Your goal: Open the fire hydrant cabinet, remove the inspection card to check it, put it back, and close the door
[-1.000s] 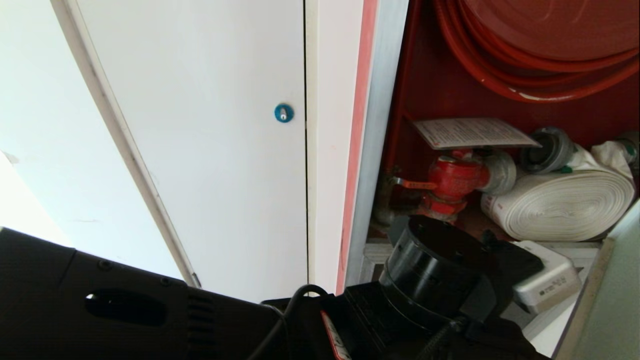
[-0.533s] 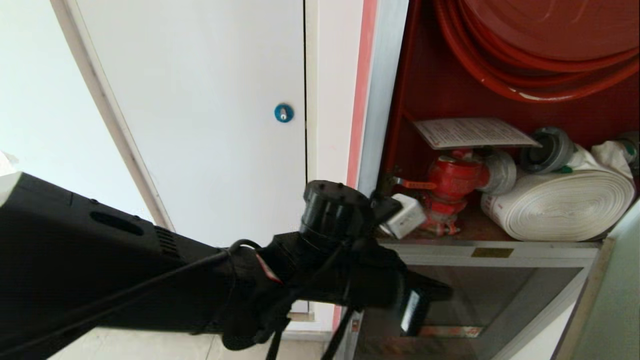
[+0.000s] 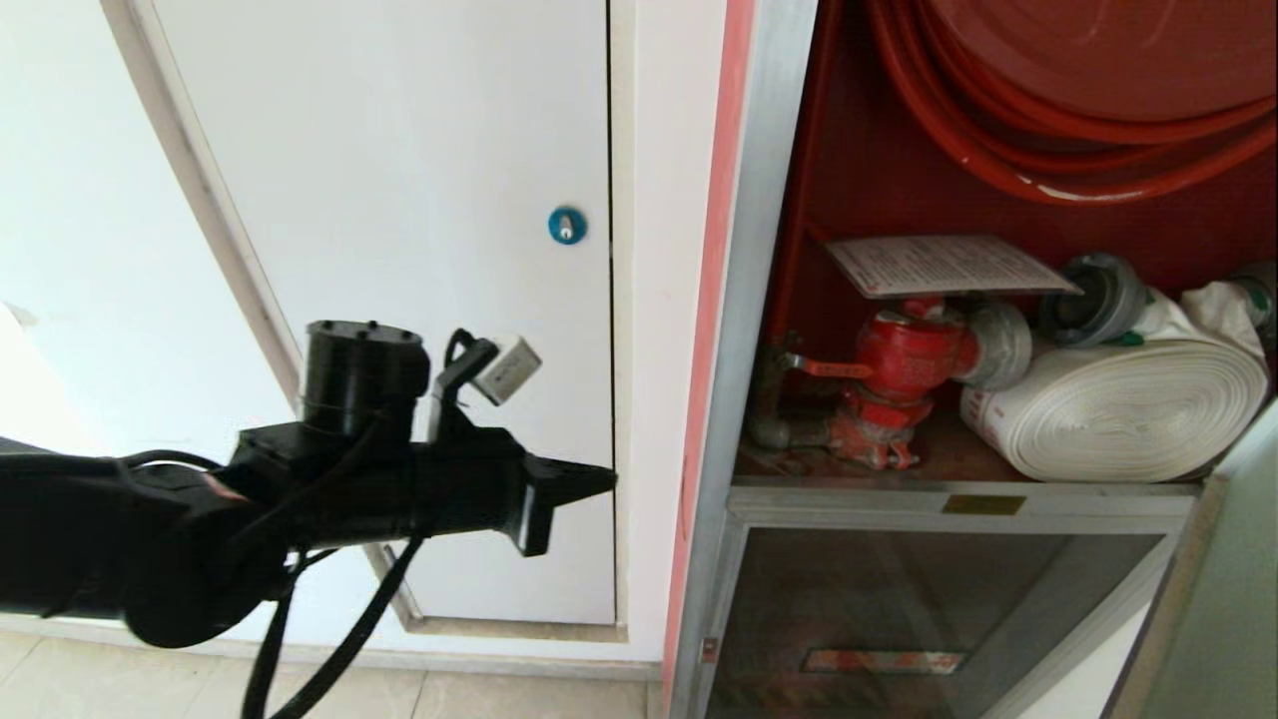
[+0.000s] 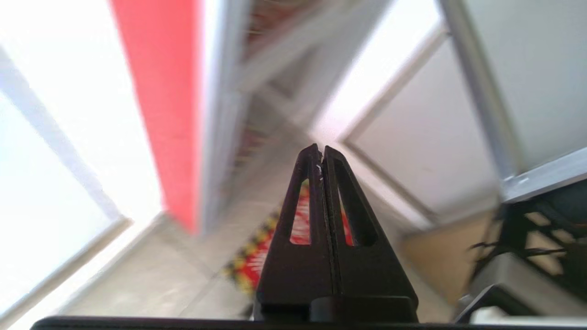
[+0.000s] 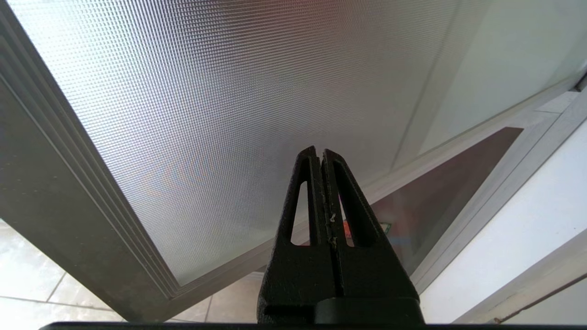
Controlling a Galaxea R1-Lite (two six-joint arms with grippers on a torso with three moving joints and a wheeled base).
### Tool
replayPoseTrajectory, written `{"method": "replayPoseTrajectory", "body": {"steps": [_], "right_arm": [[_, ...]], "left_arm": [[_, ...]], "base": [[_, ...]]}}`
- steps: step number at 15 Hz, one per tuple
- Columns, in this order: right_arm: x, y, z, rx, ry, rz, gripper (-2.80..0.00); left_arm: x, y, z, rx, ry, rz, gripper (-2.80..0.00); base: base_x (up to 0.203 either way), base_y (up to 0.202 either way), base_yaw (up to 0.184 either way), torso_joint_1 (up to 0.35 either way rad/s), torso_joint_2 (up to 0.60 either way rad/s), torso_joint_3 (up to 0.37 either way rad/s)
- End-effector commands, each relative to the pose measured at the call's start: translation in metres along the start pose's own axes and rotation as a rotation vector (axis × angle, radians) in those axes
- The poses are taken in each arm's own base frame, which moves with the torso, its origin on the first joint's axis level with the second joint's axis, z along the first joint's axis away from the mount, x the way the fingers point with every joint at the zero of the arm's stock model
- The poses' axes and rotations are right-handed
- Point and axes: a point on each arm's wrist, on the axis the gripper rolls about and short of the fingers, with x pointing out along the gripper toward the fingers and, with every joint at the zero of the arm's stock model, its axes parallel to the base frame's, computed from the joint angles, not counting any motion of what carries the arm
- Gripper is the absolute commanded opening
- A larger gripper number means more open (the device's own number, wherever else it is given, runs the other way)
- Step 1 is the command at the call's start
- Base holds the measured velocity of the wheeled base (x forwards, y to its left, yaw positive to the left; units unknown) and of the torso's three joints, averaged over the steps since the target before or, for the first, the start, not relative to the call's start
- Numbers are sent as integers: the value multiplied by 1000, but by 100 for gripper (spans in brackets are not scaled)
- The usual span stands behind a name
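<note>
The fire hydrant cabinet (image 3: 744, 330) stands open, showing its red inside, a red hose reel (image 3: 1078, 110), a red valve (image 3: 904, 359) and a rolled white hose (image 3: 1113, 404). The inspection card (image 3: 944, 265) lies flat on top of the valve. The door (image 3: 1188, 599) is swung out at the right edge; its patterned glass (image 5: 229, 91) fills the right wrist view. My left gripper (image 3: 599, 482) is shut and empty, level, in front of the white panel left of the cabinet, its shut tips (image 4: 319, 153) also showing from the wrist. My right gripper (image 5: 319, 153) is shut and empty beside the door.
A white panel with a blue round lock (image 3: 566, 225) is left of the cabinet frame. Below the shelf sits a dark glass panel with an orange-red strip (image 3: 884, 660). Pale floor tiles (image 3: 329, 699) run along the wall's foot.
My left arm has swung out of the cabinet mouth and to the left, from in front of the valve to in front of the white panel. The card stays on the valve.
</note>
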Motion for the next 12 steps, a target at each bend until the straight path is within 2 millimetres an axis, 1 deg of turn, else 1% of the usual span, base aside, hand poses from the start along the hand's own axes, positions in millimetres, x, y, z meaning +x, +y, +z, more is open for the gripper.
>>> {"method": "replayPoseTrajectory", "body": {"steps": [1, 3, 5, 6, 8, 9, 10, 12], "right_arm": [[0, 0, 0, -1, 1, 1, -280], [0, 0, 0, -1, 1, 1, -280], [0, 0, 0, 0, 1, 1, -280], [0, 0, 0, 0, 1, 1, -280], [0, 0, 0, 0, 1, 1, -280], [0, 0, 0, 1, 1, 1, -280], [0, 0, 0, 5, 1, -1, -280], [0, 0, 0, 6, 0, -1, -280]], "left_arm": [[-43, -8, 9, 54, -73, 56, -280], [-81, -20, 13, 101, -139, 112, -280], [-120, -27, 9, 130, -198, 215, -280], [-139, -26, 3, 150, -216, 307, -280], [-177, -25, -10, 204, -240, 573, -280], [-196, -32, -13, 236, -268, 687, -280], [-211, -44, -17, 270, -299, 776, -280], [-228, -73, -31, 334, -356, 868, -280]], "base": [[0, 0, 0, 0, 0, 0], [0, 0, 0, 0, 0, 0], [0, 0, 0, 0, 0, 0], [0, 0, 0, 0, 0, 0], [0, 0, 0, 0, 0, 0], [0, 0, 0, 0, 0, 0], [0, 0, 0, 0, 0, 0], [0, 0, 0, 0, 0, 0]]}}
